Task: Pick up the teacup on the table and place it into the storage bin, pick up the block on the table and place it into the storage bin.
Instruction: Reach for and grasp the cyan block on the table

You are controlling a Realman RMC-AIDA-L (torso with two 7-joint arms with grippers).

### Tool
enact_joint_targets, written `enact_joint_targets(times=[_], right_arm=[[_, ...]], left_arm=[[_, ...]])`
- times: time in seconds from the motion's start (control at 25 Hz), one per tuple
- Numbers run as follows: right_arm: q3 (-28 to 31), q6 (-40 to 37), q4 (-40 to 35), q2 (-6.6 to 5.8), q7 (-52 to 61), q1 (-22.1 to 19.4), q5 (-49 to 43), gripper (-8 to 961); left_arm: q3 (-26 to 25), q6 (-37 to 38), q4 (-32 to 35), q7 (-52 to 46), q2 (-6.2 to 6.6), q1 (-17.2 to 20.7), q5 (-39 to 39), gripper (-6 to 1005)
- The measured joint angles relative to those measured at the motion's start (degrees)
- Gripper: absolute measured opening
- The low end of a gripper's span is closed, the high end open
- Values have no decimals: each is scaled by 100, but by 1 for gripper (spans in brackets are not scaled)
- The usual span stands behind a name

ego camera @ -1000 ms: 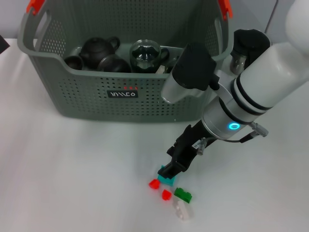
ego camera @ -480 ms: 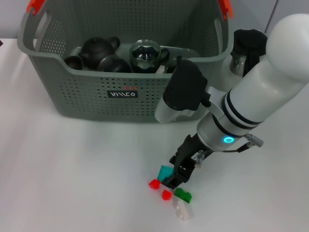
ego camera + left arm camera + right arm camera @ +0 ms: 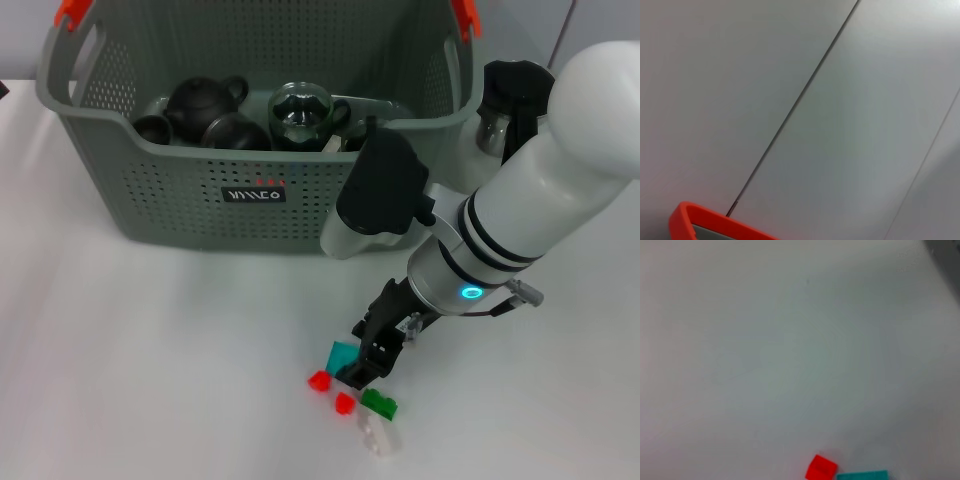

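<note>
The storage bin (image 3: 250,190) filled the upper left, well apart from the blocks; the right end effector (image 3: 366,368) hung low over the teal block (image 3: 343,354), its grip unreadable; crowding red blocks (image 3: 320,380) risked a nudged, missed grasp.

You see the grey-green perforated storage bin (image 3: 250,190) upright at the table's far side, dark teaware inside. Near you lie small blocks: a teal block (image 3: 343,355), two red blocks (image 3: 320,381), a green block (image 3: 380,404) and a clear block (image 3: 380,436), clustered together.
</note>
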Motion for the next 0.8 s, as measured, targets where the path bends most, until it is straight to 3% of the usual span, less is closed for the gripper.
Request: enact_joint_targets(times=[0.8], right_arm=[[-138,129,9,0,-190,-11,16,642]], left_arm=[[-1,-44,50,19,30,33,1,920]])
